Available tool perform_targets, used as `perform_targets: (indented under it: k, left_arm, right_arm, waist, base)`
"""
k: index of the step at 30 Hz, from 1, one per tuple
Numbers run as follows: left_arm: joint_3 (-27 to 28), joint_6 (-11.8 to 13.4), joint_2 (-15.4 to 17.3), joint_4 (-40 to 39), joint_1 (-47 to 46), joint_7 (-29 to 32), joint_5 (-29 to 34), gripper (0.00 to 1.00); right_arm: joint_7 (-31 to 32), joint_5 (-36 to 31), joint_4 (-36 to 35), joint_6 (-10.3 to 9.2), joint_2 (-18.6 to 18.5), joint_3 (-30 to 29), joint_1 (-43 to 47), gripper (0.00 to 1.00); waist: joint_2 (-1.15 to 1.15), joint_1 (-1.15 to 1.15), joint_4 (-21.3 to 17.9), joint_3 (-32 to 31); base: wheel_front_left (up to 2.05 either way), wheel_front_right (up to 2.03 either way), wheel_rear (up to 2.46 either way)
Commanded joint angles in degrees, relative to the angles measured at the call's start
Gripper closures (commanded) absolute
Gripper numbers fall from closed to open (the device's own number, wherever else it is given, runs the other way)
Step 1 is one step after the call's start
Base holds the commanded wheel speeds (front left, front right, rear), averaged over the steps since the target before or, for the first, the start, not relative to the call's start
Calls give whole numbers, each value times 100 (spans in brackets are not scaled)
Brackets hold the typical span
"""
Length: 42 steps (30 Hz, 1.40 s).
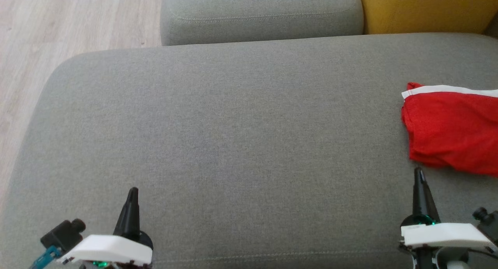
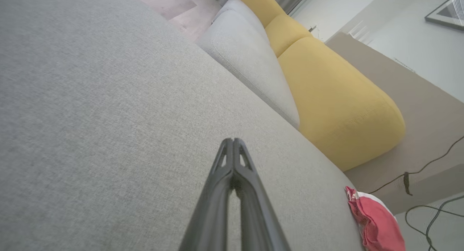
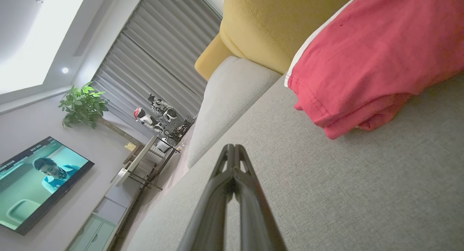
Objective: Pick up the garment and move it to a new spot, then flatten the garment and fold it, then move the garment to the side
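Note:
The garment is red with a white band, folded into a compact stack at the right edge of the grey sofa seat. It also appears as the garment at upper right and the garment at lower right. My right gripper is shut and empty, its tip just short of the garment's near edge. My left gripper is shut and empty over bare cushion at the lower left. The shut tips show as the left gripper and the right gripper.
A grey cushion and a yellow cushion stand along the seat's far side. Wooden floor lies beyond the seat's left edge. Cables trail on the floor past the sofa's right end. A television hangs on the wall.

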Motion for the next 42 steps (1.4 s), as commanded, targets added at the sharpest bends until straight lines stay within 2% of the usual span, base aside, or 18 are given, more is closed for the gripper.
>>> perform_targets:
  k: [1,42]
  left_arm:
    - [147,-36,97,-156,-327,30,-174,100]
    - [677,-314,111,226,-895,699,-3013,100]
  right_arm:
    - [28,199,-224,10,-95,25,-337,100]
    - [685,3100,-305,17,-111,-462,-611,100]
  waist:
    - [0,0,-3,1]
    - [0,0,-92,27]
  base:
    - [0,0,0]
    - [0,0,0]
